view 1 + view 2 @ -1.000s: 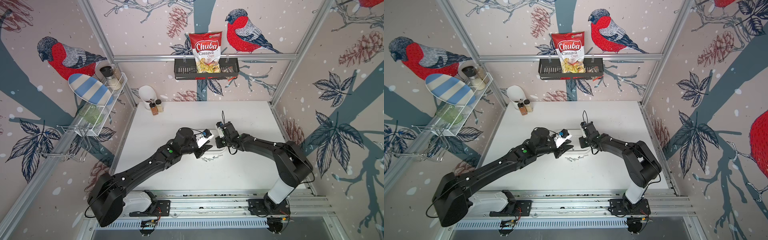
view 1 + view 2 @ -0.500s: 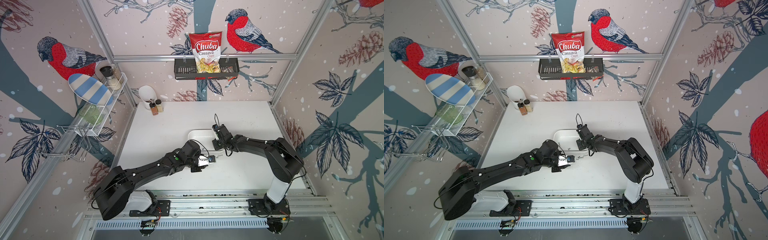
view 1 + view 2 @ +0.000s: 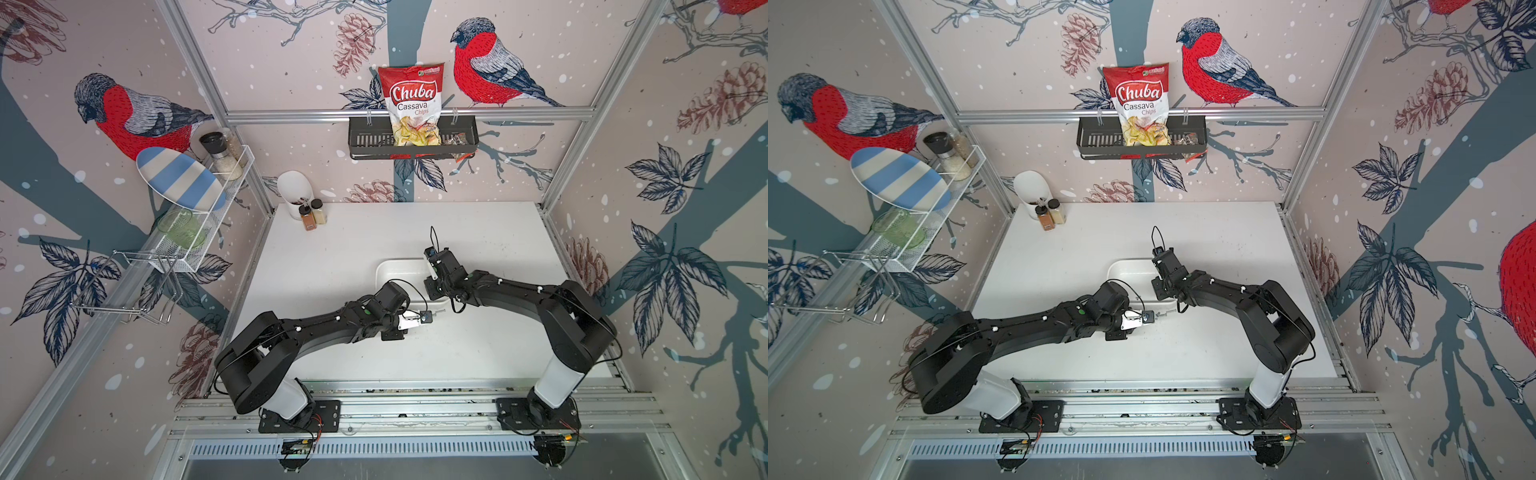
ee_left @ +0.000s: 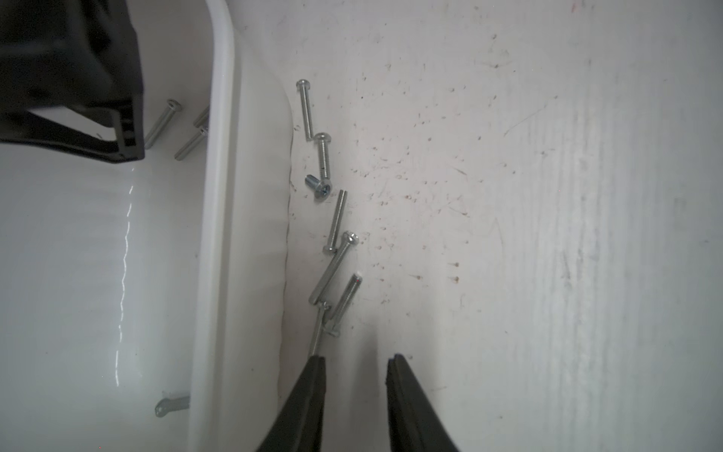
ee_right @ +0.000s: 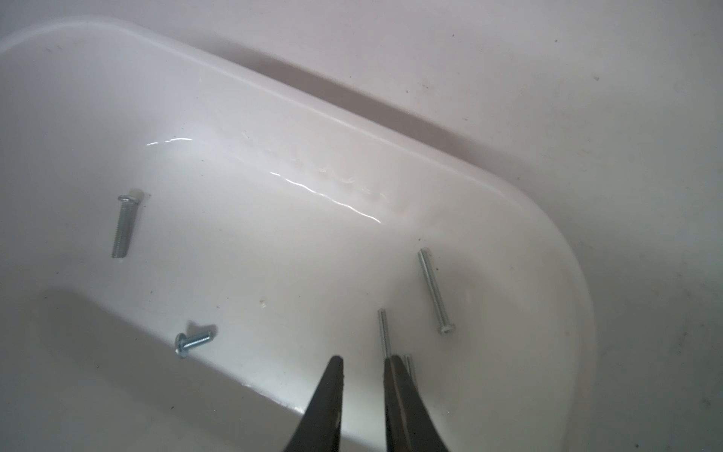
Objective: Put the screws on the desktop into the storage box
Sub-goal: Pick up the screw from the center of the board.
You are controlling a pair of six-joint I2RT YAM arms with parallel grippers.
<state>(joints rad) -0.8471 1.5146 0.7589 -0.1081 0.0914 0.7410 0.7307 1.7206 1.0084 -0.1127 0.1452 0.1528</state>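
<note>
We see the white desktop (image 3: 332,266) filling the middle of both top views. The left wrist view shows it scuffed and speckled. The left arm (image 3: 316,328) reaches in from 7 o'clock and the right arm (image 3: 519,291) from 4 o'clock.

The white storage box (image 3: 384,268) sits near the desktop's centre, and its 3 o'clock end is hidden under the right arm's wrist.

The right gripper (image 5: 364,359) hangs over the box interior. Its fingers are parted and the gap between them is empty. One thin screw lies partly hidden behind a fingertip (image 5: 395,375).

The left gripper (image 4: 356,359) hovers low over the desktop at the box's 6 to 7 o'clock. It is likewise spread and holds nothing. One tip sits right at the end of the nearest screw, and we cannot tell whether they touch.

About seven loose screws (image 4: 337,220) lie in a ragged line on the desktop just beside the box's outer wall. At least four stored screws (image 5: 434,290) rest apart on the box floor.
</note>
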